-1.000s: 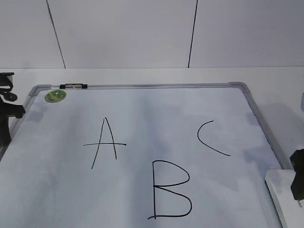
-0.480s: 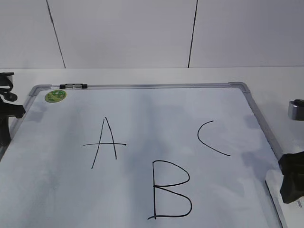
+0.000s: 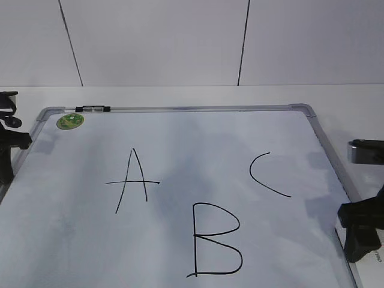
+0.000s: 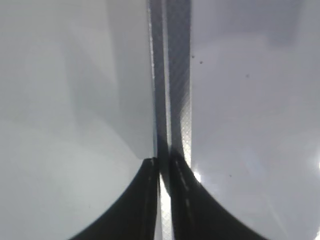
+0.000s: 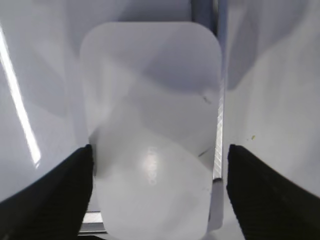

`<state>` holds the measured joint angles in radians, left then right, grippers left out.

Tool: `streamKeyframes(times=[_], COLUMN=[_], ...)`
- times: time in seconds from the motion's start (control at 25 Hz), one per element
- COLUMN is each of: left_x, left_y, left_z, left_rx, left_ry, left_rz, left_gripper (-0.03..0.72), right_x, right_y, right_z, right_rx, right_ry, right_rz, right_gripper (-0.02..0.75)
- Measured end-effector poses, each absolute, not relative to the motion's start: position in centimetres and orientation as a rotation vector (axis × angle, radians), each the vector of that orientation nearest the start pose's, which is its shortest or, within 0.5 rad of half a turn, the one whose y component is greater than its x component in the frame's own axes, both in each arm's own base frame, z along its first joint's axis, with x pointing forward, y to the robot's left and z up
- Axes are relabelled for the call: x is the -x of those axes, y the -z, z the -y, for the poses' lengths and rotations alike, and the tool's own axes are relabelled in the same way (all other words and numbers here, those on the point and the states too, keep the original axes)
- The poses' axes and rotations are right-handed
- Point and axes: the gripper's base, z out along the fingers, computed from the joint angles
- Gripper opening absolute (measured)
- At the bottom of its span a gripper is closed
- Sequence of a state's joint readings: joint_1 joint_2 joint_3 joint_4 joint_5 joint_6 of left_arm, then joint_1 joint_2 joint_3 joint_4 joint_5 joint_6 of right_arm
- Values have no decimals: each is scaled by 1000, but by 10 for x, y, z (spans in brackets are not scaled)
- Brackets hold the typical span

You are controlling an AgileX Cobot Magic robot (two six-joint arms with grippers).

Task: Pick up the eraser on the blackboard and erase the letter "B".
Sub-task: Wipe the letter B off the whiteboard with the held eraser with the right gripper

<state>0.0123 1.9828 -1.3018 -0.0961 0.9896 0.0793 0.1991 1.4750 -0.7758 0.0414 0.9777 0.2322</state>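
right tool: spread wide, eraser straddled, ungripped | left tool: closed over board frame | "B": seen intact

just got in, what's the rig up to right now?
The right gripper is open, straddling the white rounded plastic eraser, which lies at the right edge of the silver-framed white dry-erase board; its fingers sit on either side, and it hasn't closed on it yet. The hand-drawn black letter "B" is untouched, alongside the black "A" and "C". The left gripper sits shut over the board's left frame.
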Motion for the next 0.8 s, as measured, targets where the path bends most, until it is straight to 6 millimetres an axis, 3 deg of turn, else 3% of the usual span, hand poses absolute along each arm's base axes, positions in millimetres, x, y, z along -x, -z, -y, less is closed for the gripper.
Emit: streamKeyframes(times=[0.56,0.8], left_x=[-368,-368], left_y=[-154,-154], left_z=[3,3], left_rx=[-22,-22], left_ry=[127,127], left_rz=[-3148,-3148], left_gripper=[49,49], right_x=[-228,-229], right_y=[-173,-171], right_z=[-49,-50], right_rx=[-93,-98], right_ry=[-23,-27], right_rz=[-3230,-3238], right_gripper=[657,594])
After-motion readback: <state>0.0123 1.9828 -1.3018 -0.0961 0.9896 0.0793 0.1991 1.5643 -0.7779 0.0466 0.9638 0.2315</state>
